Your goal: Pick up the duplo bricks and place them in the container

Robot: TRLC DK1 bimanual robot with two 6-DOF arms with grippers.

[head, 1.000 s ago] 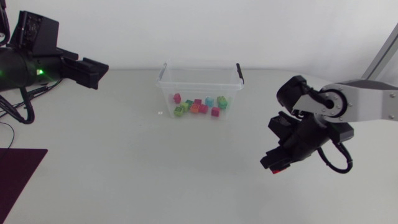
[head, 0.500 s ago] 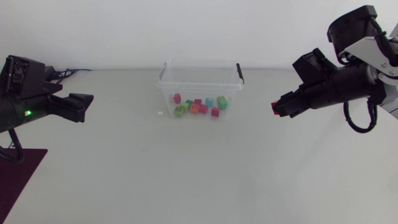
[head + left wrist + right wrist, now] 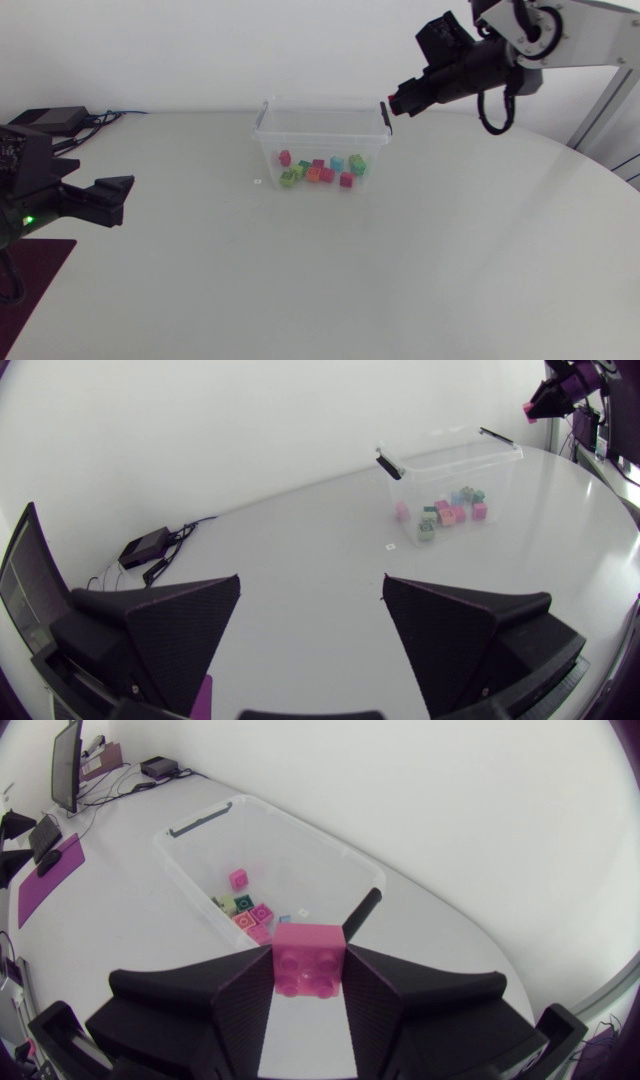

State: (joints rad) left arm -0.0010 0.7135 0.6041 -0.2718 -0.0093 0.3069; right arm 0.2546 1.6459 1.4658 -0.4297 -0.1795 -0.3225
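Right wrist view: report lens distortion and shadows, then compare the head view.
Right wrist view: fisheye bends the white table edge into an arc; the pink duplo brick in the black right tool looms large. Head view: the clear plastic container keeps straight walls; shadows there are faint.

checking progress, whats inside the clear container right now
Inside the container lies a loose cluster of duplo bricks: pink, green, orange, blue and red. Where they overlap an exact count is not possible. One more pink brick is outside, held in the right gripper.
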